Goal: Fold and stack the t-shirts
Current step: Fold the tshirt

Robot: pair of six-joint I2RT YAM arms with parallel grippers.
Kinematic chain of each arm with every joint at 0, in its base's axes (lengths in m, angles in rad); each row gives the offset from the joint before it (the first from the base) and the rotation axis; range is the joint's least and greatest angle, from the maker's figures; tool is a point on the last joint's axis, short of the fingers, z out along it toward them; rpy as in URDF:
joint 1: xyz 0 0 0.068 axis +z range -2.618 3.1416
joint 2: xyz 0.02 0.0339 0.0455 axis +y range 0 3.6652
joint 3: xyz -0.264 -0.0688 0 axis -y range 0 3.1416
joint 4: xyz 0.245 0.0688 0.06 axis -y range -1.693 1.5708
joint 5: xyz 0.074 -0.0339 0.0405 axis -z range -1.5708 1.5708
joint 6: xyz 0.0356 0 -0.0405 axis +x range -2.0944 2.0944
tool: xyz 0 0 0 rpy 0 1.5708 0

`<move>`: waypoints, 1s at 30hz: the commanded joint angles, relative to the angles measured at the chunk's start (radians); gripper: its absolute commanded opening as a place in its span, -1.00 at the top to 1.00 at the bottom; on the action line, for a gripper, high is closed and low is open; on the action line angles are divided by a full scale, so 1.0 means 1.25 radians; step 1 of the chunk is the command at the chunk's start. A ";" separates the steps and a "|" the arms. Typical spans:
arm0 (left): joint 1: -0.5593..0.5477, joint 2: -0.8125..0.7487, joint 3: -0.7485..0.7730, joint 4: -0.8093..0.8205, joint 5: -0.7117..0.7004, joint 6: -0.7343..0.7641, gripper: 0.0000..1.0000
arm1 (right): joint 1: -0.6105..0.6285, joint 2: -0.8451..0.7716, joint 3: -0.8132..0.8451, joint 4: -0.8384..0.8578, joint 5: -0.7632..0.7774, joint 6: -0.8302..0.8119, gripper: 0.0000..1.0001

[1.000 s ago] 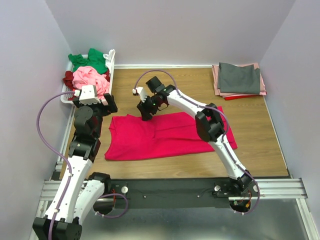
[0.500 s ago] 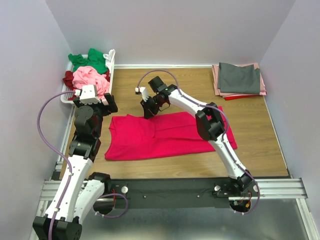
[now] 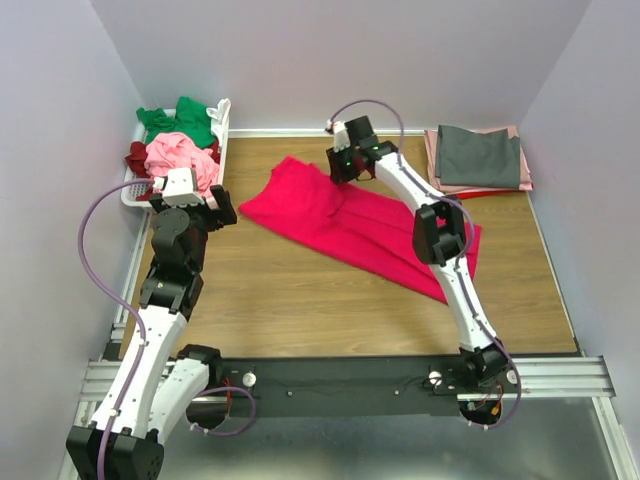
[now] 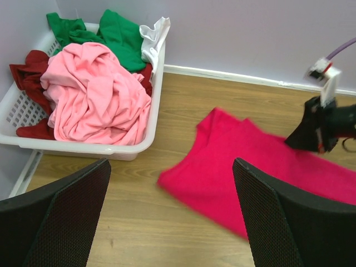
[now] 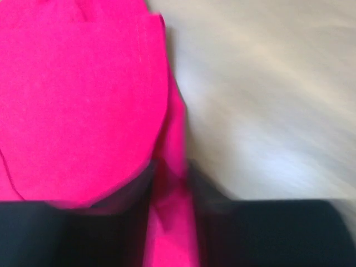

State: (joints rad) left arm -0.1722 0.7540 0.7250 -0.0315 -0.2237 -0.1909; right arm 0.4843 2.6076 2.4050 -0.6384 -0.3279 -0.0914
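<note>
The right gripper (image 3: 341,172) pinches the far edge of the crimson-pink t-shirt (image 3: 335,215), which lies slanted mid-table; the left gripper (image 3: 220,207) gapes wide, empty. I judge this the spreading step: next, the shirt wants laying flat and square.

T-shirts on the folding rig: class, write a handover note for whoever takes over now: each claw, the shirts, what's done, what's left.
Left claw: open, empty, beside the basket.
Right claw: shut on the crimson t-shirt, at its far edge.
Crimson t-shirt: unfolded, slanting across the table.
Done: folded stack, grey on top, far right corner.
Left: fold and stack the crimson t-shirt, then the basket's green tee, light pink tee, maroon tee.
</note>
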 commanded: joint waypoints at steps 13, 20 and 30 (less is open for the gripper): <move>0.000 0.007 0.003 0.015 0.030 0.004 -0.95 | -0.073 -0.359 -0.279 0.066 0.121 -0.222 -0.73; 0.002 -0.028 -0.001 0.021 0.057 -0.002 -0.95 | 0.067 -0.729 -0.814 -0.053 -0.055 -0.522 -0.72; 0.000 -0.039 0.000 0.018 0.056 -0.002 -0.96 | 0.186 -0.758 -1.009 0.032 0.294 -0.395 -0.34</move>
State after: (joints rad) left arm -0.1722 0.7197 0.7250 -0.0250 -0.1665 -0.1917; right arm 0.7418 1.6752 1.1511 -0.6231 -0.1226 -0.6228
